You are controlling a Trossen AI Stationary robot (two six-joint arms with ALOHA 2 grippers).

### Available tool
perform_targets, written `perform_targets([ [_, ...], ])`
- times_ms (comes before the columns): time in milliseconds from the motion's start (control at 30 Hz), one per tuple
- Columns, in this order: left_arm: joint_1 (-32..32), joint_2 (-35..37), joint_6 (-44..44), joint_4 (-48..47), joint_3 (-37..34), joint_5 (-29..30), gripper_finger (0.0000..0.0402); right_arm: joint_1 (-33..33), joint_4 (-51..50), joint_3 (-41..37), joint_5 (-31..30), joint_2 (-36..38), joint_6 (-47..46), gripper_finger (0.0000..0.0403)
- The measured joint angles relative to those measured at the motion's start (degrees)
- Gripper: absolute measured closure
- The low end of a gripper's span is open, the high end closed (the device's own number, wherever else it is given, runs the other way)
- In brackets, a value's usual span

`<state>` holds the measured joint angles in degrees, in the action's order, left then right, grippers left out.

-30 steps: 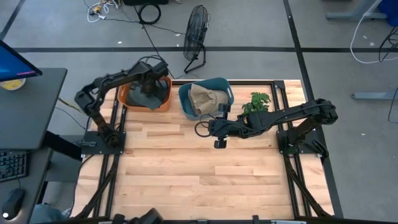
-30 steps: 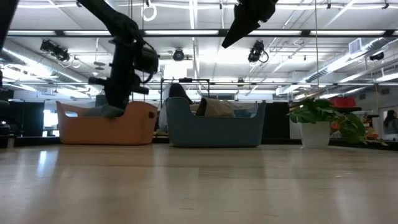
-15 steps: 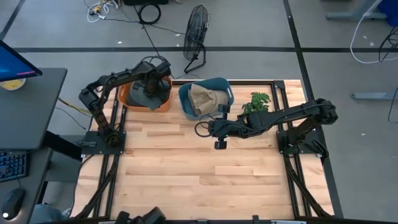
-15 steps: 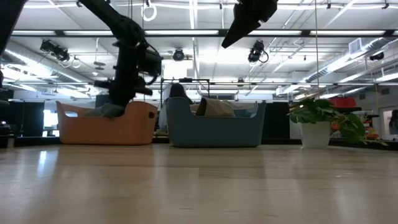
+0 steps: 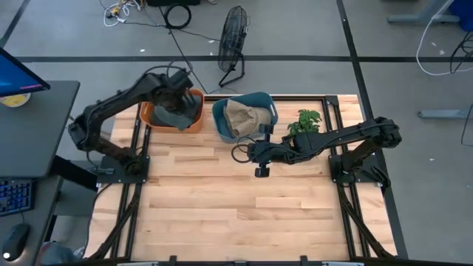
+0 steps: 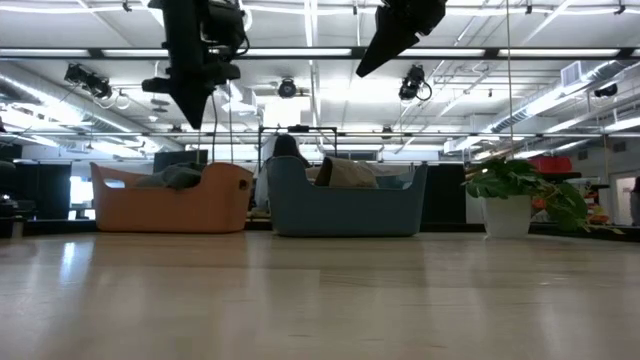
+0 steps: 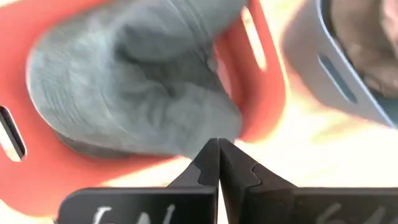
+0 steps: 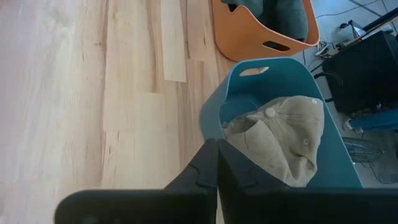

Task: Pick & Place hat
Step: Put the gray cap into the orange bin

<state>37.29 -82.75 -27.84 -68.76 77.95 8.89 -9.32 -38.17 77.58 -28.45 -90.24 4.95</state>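
On the wooden table (image 5: 222,199), an orange basket (image 5: 194,123) holds a crumpled grey hat (image 5: 176,114) and the blue basket (image 5: 267,103) beside it holds a tan cap (image 5: 244,116). The left gripper (image 6: 190,110) hangs above the orange basket, fingers pressed together and empty, so the grey hat looks already placed. The right gripper (image 5: 252,148), also closed and empty, hovers near the blue basket and would need to open to pick the soft, button-topped cap.
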Motion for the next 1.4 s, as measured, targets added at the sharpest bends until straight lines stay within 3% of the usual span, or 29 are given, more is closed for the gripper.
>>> perform_targets([
  [300,-5.8,-1.0,-1.9,-2.2,-3.8,-1.3,0.0399,0.0,0.1,0.0,0.0,0.0,-0.9,0.0399],
  [733,-6.2,-1.4,-5.5,5.0,-15.8,-0.6,0.04,0.0,0.0,0.0,0.0,0.0,-3.1,0.0399],
  [1000,-1.6,-1.4,-5.5,13.5,-18.9,-0.1,0.04,0.0,0.0,0.0,1.2,0.0,-4.5,0.0399],
  [1400,5.1,-1.4,-1.2,17.1,-18.7,-0.1,0.04,0.0,0.0,0.0,2.4,0.0,-4.5,0.0399],
])
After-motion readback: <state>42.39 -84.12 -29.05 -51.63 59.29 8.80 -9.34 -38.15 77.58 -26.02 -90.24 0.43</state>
